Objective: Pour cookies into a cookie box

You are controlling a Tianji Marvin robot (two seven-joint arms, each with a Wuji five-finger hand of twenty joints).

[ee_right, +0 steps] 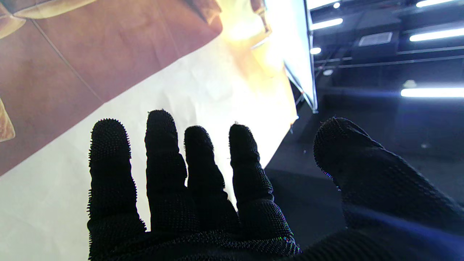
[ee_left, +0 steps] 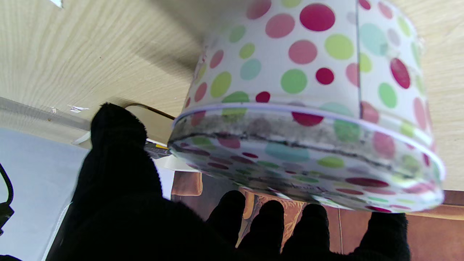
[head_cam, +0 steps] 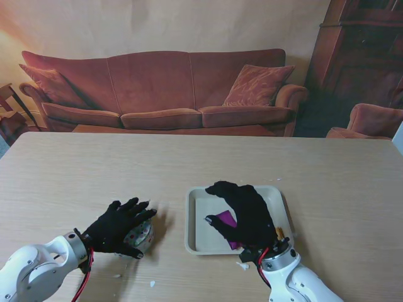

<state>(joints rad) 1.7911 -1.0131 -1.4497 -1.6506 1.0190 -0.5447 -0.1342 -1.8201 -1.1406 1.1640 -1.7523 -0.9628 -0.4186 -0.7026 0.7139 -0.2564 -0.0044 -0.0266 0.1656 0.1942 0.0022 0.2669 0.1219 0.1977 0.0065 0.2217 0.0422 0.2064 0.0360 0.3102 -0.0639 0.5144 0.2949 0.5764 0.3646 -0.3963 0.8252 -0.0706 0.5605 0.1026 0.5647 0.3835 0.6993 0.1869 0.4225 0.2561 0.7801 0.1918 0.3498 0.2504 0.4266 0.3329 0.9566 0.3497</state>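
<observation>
On the table, left hand (head_cam: 118, 225) fingers extend open by the dotted tin (head_cam: 140, 236); right hand (head_cam: 247, 214) fingers spread over the tray (head_cam: 196, 220).

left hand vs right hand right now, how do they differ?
The left hand is draped over the polka-dot tin on the bare table; the right hand hangs over the cream tray. The left hand's fingers extend open by the tin; the right hand's are spread, and its wrist view shows nothing between them. A purple packet lies under the right hand; whether they touch is unclear. Both wear black gloves.
</observation>
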